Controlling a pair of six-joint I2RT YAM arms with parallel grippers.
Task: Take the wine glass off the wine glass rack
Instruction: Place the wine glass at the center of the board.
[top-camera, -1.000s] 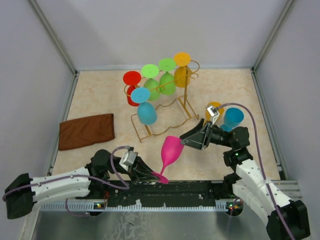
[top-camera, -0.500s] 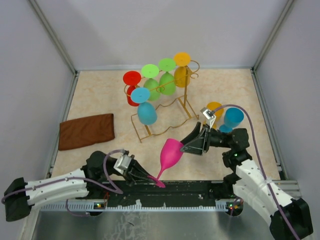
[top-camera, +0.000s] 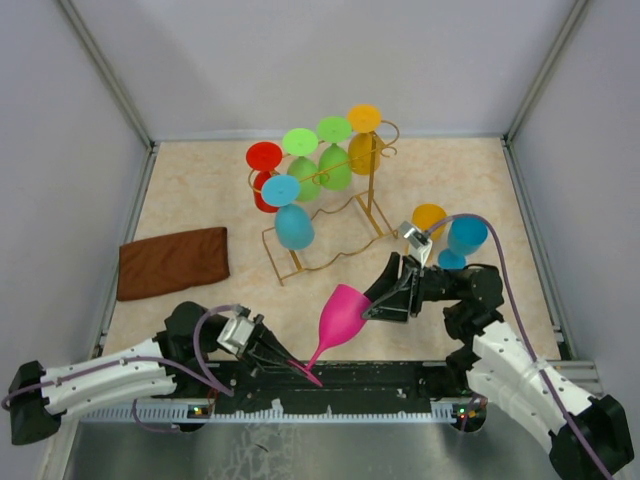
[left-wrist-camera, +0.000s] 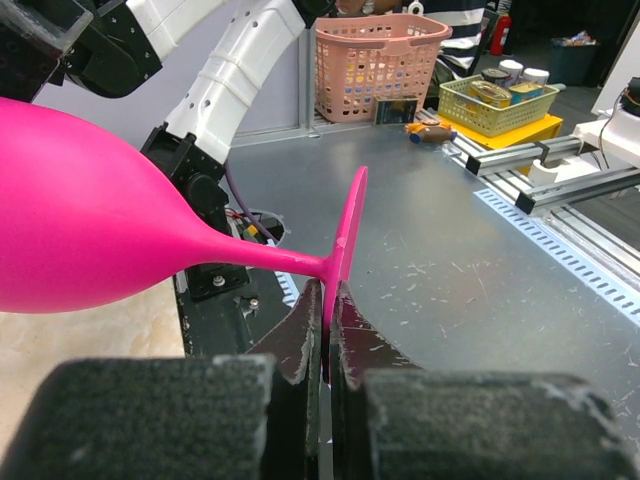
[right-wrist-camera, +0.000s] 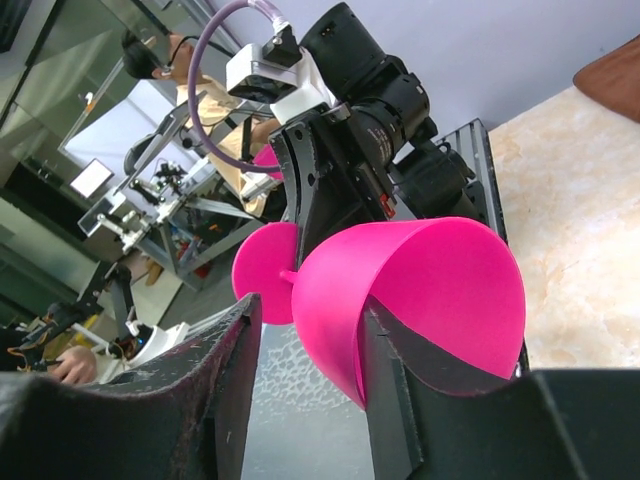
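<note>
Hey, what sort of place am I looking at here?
Most likely a robotics lab: grey panels box in the tabletop, a left arm and right arm are bolted at its edge, and a metal workbench and pink basket sit behind.

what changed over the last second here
The left tool, shut on the foot of the pink wine glass, drew it toward the near edge. The right tool followed and narrowed around the bowl, not yet gripping. The wine glass rack, its hanging glasses and the brown cloth stayed put.
</note>
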